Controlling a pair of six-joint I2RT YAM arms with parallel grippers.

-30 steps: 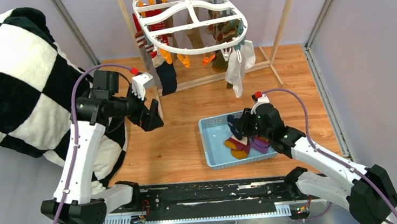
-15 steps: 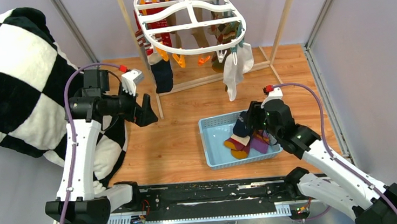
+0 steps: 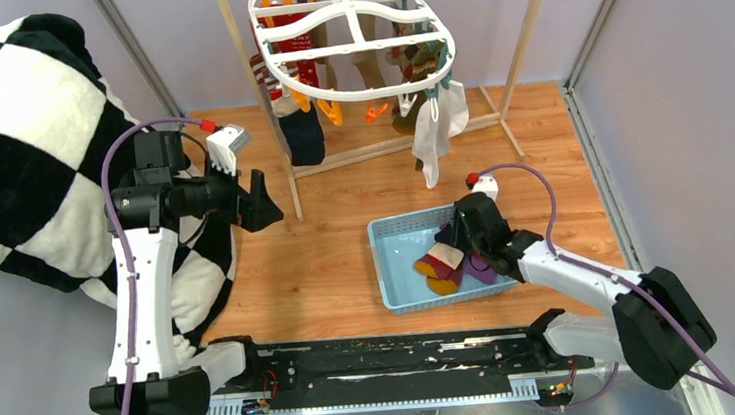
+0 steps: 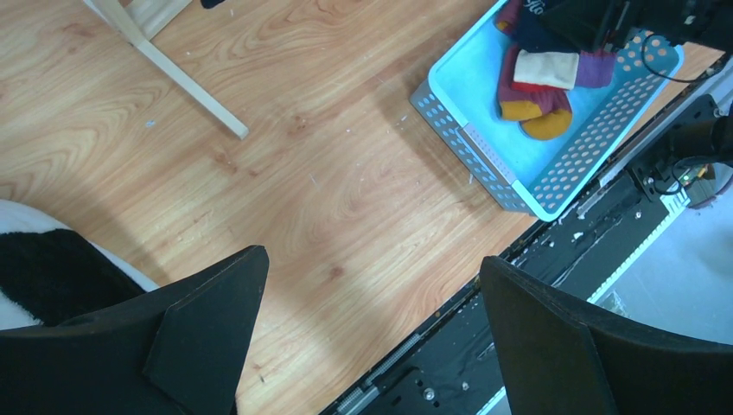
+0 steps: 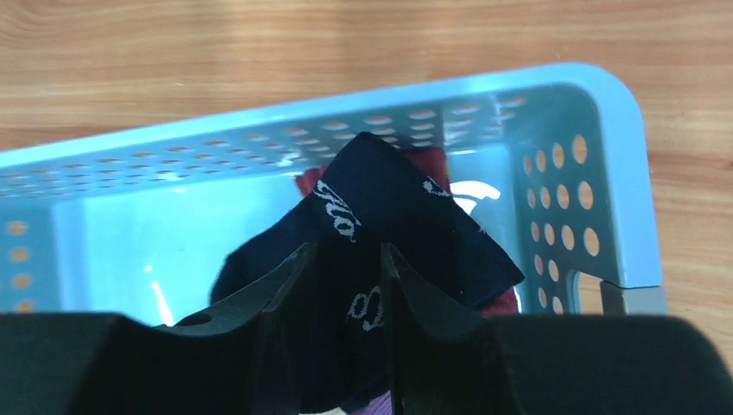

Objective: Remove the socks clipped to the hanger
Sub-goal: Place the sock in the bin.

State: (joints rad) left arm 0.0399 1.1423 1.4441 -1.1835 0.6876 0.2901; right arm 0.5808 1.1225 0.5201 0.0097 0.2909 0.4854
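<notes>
The white oval hanger point(image 3: 353, 33) hangs at the back with several socks clipped to it, among them a navy one point(image 3: 303, 138), a white one point(image 3: 432, 132) and a red striped one point(image 3: 270, 75). My right gripper point(image 3: 453, 236) is low in the blue basket point(image 3: 395, 227), partly open over a navy sock with white lettering point(image 5: 406, 216); its jaws point(image 5: 346, 259) do not yet pinch the fabric. Red, orange and purple socks point(image 3: 441, 271) lie in the basket under it. My left gripper point(image 3: 261, 202) is wide open and empty point(image 4: 372, 268) above the wooden floor, left of the basket point(image 4: 467, 143).
A light wooden rack point(image 3: 285, 170) carries the hanger; one foot shows in the left wrist view point(image 4: 173, 69). The big black-and-white checked blanket point(image 3: 17, 148) fills the left side. Grey walls close in both sides. The black base rail point(image 3: 377, 357) runs along the near edge.
My left arm has drawn back to the left, away from the hanger, gripper open. My right arm has dropped lower, towards the navy sock in the basket.
</notes>
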